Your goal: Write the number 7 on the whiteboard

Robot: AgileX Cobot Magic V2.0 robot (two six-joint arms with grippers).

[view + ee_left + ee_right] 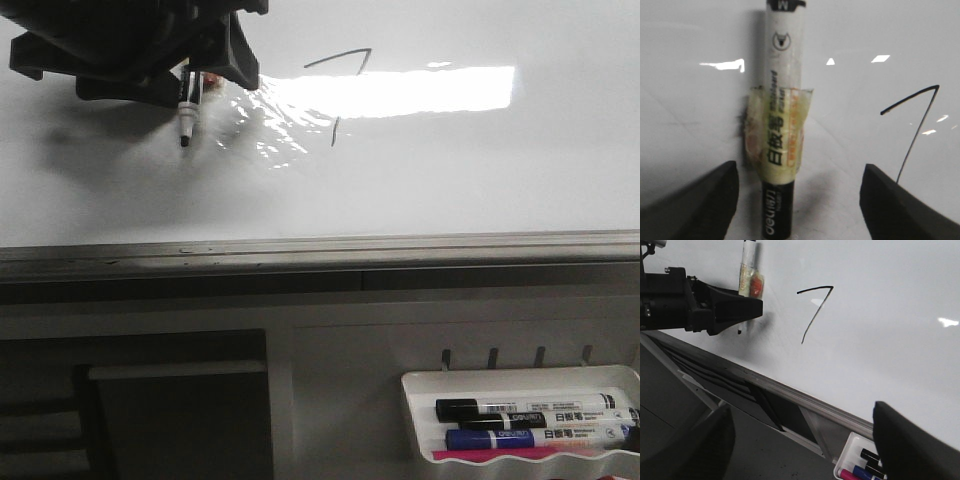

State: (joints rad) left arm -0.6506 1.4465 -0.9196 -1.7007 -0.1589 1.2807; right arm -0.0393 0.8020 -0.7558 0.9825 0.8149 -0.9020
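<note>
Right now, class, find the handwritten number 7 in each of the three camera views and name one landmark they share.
Front view: number 7 sits upper centre on the whiteboard, right of the marker.
Left wrist view: the 7 is at the right, beside the taped marker.
Right wrist view: the 7 is centre, right of the left gripper.
Shared landmark: the marker.
</note>
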